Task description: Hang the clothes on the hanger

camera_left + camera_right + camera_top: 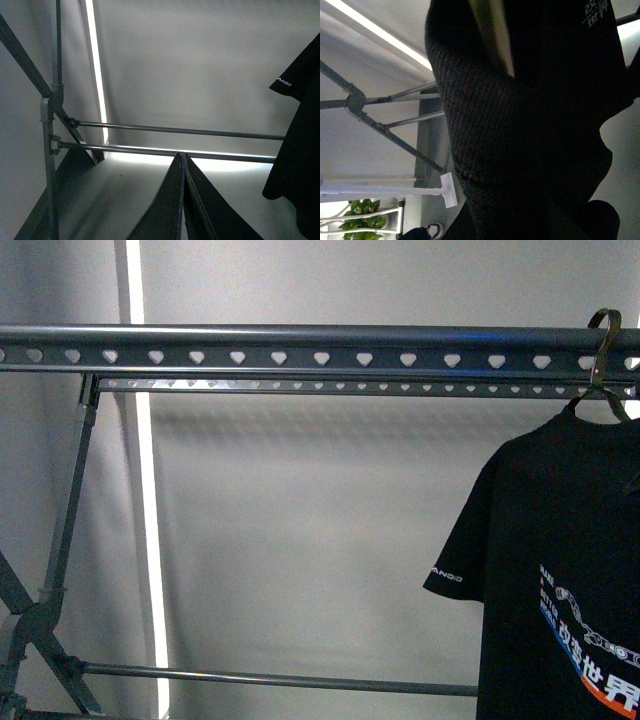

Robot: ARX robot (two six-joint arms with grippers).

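The black T-shirt [560, 580] with white and coloured print hangs at the far right of the front view from a small hook [603, 345] caught on the grey rack's heart-holed rail [300, 348]. Its sleeve [295, 80] shows at the edge of the left wrist view. My left gripper [183, 165] is shut and empty, low beside the shirt, pointing at the rack's lower bars [175, 131]. My right gripper is shut on the T-shirt; black ribbed cloth [520, 130] fills the right wrist view and hides the jaws. Neither arm shows in the front view.
The rack's crossed legs [40, 620] stand at the left, with a lower crossbar [280, 678]. A grey wall with a bright vertical light strip [150, 540] is behind. A white frame and a green plant [360, 210] show in the right wrist view.
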